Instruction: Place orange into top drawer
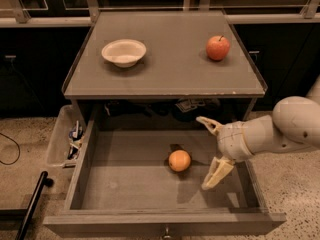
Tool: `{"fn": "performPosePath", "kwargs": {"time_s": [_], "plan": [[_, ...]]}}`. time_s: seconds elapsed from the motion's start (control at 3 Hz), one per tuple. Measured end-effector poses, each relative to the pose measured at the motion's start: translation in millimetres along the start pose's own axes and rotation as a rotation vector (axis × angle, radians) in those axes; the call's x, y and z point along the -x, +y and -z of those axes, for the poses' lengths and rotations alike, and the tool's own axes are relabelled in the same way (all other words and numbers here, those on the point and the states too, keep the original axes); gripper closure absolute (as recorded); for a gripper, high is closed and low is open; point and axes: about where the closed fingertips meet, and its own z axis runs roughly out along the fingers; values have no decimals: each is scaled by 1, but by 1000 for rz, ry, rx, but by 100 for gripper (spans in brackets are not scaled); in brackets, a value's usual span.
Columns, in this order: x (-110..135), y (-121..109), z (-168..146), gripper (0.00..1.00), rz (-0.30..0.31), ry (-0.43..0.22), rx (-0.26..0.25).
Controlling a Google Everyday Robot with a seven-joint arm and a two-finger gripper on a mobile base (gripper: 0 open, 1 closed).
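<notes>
The orange (179,160) lies on the flat bottom of the open top drawer (125,184), a little right of its middle. My gripper (208,152) is open and empty, just to the right of the orange and raised above the drawer floor. One finger (209,124) points toward the back of the drawer, the other finger (216,174) toward its front. The gripper does not touch the orange.
A white bowl (124,52) and a red apple (218,47) sit on the cabinet top (170,69). A clear plastic bin (64,142) with small items hangs left of the drawer. A black pole (31,206) stands at the lower left.
</notes>
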Motion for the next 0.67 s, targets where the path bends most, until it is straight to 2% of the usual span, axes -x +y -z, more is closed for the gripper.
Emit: {"fn": "performPosePath", "kwargs": {"time_s": [0.33, 0.67], "plan": [[11, -14, 51, 0, 51, 44, -43], [14, -38, 92, 0, 64, 34, -90]]}}
